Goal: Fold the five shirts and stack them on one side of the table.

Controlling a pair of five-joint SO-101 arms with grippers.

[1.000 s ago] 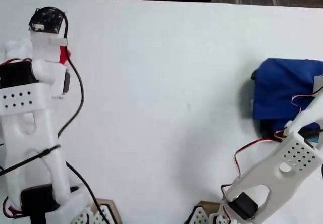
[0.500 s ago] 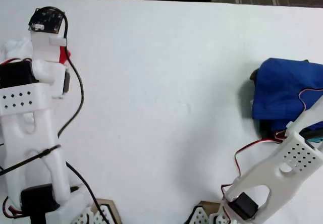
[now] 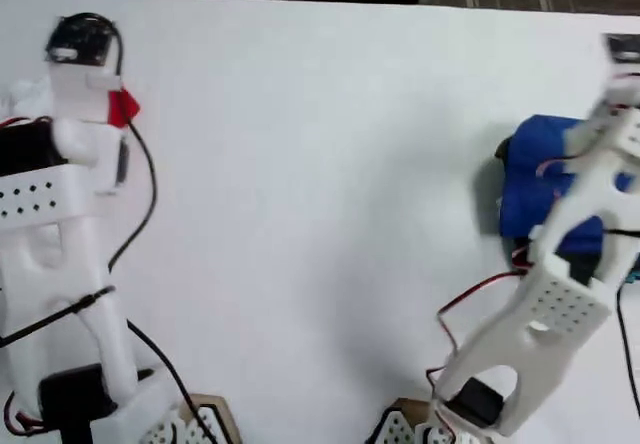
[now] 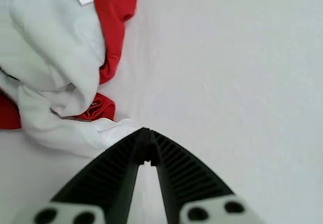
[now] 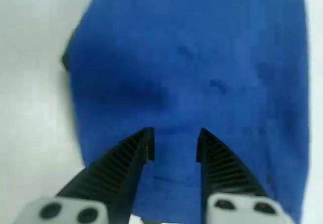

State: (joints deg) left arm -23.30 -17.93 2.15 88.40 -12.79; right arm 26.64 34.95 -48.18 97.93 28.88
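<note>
A folded blue shirt (image 3: 545, 179) lies at the right edge of the table, on top of a darker garment whose edge (image 3: 504, 150) peeks out. In the right wrist view the blue shirt (image 5: 202, 67) spreads under my right gripper (image 5: 174, 142), which hovers above it open, with nothing between the fingers. At the far left, a crumpled white shirt (image 4: 55, 47) and a red shirt (image 4: 113, 17) lie in a heap. My left gripper (image 4: 146, 148) is shut and empty, its tips next to the white cloth. In the high view the red shirt (image 3: 124, 110) peeks from under the left arm.
The white table (image 3: 330, 184) stretches bare between the two arms. The arm bases (image 3: 400, 429) stand at the near edge, with black and red cables (image 3: 150, 204) trailing over the table. Beyond the far edge is dark floor.
The right arm swung up and toward the far side over the blue shirt. The left arm shifted slightly left.
</note>
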